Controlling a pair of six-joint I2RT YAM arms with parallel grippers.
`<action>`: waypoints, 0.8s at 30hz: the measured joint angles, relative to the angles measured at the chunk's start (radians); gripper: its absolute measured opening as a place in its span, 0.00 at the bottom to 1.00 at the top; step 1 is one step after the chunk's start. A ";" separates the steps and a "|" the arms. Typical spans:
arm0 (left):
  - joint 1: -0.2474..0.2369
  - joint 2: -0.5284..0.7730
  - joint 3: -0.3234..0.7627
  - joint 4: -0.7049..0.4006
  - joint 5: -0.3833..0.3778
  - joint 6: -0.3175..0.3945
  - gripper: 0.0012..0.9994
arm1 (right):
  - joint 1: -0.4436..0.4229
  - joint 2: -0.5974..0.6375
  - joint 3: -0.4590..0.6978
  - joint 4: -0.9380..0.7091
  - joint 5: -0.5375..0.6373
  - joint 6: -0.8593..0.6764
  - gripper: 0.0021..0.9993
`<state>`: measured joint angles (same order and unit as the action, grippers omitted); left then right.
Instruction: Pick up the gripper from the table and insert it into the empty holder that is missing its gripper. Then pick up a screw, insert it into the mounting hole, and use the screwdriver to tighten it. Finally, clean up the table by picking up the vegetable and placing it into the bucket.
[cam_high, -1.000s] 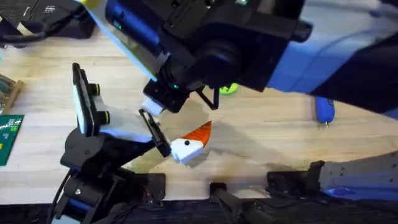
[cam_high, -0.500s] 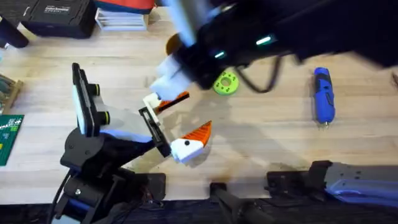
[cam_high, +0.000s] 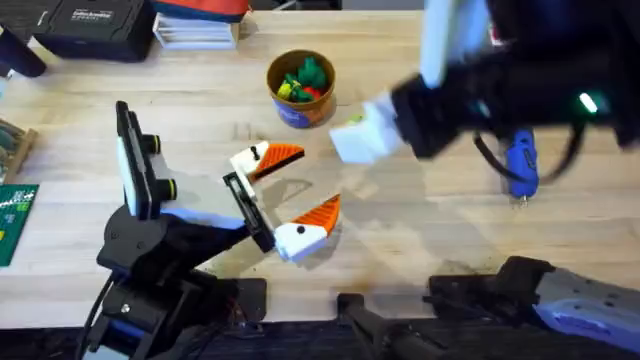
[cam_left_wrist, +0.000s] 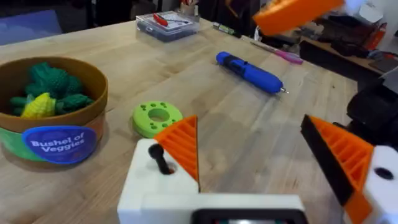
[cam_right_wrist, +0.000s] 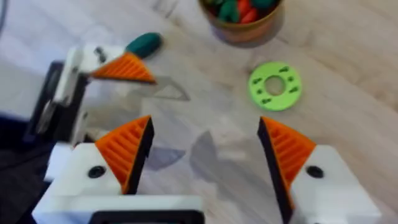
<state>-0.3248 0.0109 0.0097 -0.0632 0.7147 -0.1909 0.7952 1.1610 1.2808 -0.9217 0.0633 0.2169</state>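
The right gripper (cam_right_wrist: 205, 152) hangs wide open, holding nothing; its wrist view shows the dark-green vegetable (cam_right_wrist: 144, 43) beside the left gripper's (cam_left_wrist: 267, 155) spread, empty fingers. Beyond them, the bucket (cam_high: 301, 112) holds toy vegetables.

Bright-blue screwdriver (cam_high: 521, 166), dark-green vegetable (cam_right_wrist: 143, 43)

The right gripper (cam_right_wrist: 202, 158) has its white fingers with orange ribbed pads (cam_right_wrist: 127, 149) spread wide apart, nothing between them, hanging over the pale wooden table (cam_right_wrist: 367, 81). Beyond the gap lies a flat light-green disc with holes (cam_right_wrist: 275, 85), and past it stands the bucket (cam_right_wrist: 242, 22) with red and green pieces inside. Off to one side is another white finger with an orange pad (cam_right_wrist: 121, 67), and the dark-green vegetable (cam_right_wrist: 143, 43) lies on the table just beside its tip
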 joint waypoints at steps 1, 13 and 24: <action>0.000 0.000 0.000 0.000 0.000 0.000 0.99 | 0.000 -0.047 -0.046 0.023 -0.026 -0.004 0.99; 0.000 0.000 0.000 0.000 -0.015 0.000 0.99 | -0.002 -0.395 -0.312 0.040 -0.266 -0.160 0.99; 0.000 0.000 0.000 0.000 -0.072 0.025 0.73 | -0.002 -0.374 -0.317 0.042 -0.373 -0.310 0.99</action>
<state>-0.3248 0.0109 0.0097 -0.0628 0.6431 -0.1664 0.7935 0.7874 0.9638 -0.8793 -0.3099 -0.0930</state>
